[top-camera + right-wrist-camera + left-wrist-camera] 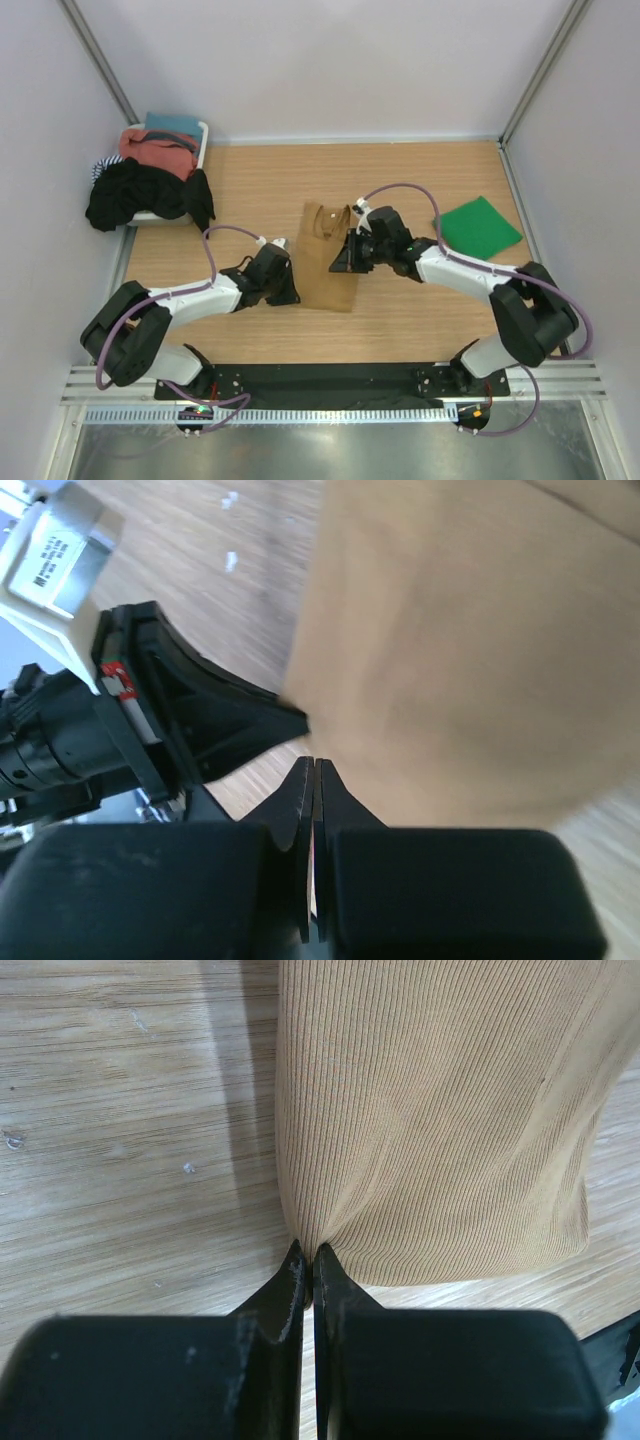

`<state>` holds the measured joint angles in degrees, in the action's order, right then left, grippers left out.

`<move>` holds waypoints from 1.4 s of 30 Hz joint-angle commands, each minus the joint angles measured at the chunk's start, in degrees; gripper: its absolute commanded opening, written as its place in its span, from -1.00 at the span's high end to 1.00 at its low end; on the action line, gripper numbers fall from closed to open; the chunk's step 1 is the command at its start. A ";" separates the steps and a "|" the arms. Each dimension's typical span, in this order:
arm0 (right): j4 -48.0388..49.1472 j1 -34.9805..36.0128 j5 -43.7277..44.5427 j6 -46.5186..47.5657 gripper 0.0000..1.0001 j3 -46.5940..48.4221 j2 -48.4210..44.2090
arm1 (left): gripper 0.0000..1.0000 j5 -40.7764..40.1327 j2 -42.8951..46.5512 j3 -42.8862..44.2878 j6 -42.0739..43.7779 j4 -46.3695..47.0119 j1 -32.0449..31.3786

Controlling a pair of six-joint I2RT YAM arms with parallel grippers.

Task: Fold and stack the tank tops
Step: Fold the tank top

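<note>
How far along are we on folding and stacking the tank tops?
Done: the green top lies folded flat, far right. In hand: the tan top is a narrow strip mid-table, left gripper jaws pinching its edge, right gripper jaws shut beside it. Left: finish folding it, then stack it on the green one.

Left fingers (290, 1290) and right fingers (298, 800) both pressed tightly together.
</note>
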<state>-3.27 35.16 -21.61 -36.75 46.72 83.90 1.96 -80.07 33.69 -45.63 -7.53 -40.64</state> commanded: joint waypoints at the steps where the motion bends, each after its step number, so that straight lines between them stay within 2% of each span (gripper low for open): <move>1: 17.40 1.67 -6.51 -4.90 0.98 0.04 4.67 | 1.00 -1.43 -0.96 -0.82 1.33 -1.61 0.04; 8: 30.32 2.46 -7.66 -5.35 0.98 -1.10 16.09 | 1.00 -1.17 -1.40 -0.91 1.42 -1.35 0.04; 13: 45.43 0.80 -8.19 -7.89 0.97 -3.65 25.95 | 1.00 -0.99 -1.93 -1.00 1.77 -1.08 -0.05; 17: 47.30 -1.14 -5.91 -9.04 0.97 -2.43 30.00 | 1.00 -0.46 -2.54 -0.56 2.82 -1.35 -0.05; 22: 52.05 -5.00 -8.01 -11.85 0.98 -1.72 32.03 | 1.00 -0.46 -2.63 -1.08 3.26 -1.17 -0.14; 25: 46.09 -6.68 -7.58 -9.75 0.97 1.96 32.55 | 1.00 -0.38 -2.46 -1.52 3.70 -1.17 -0.14; 26: 40.85 -6.68 -7.23 -7.74 0.97 5.37 33.43 | 1.00 -0.46 -2.28 -1.52 3.79 -1.17 -0.14; 34: 33.33 -7.47 -5.29 -6.05 0.97 11.81 35.45 | 1.00 -0.55 -1.49 -1.96 3.70 -1.35 -0.05; 38: 25.96 -6.77 -3.63 -2.03 0.97 16.37 33.18 | 1.00 -0.64 -2.28 -1.53 3.61 -1.35 -0.05; 41: 14.65 -5.89 0.85 2.37 0.76 18.75 27.74 | 0.97 -0.64 -2.54 -1.00 3.44 -1.43 -0.14; 42: 12.87 -5.89 2.08 2.91 0.63 18.93 26.33 | 0.95 -0.64 -2.37 -0.91 3.26 -1.44 -0.14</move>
<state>19.42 28.60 -25.12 -39.86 62.61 117.14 2.22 -81.25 33.56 -43.48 -4.51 -40.64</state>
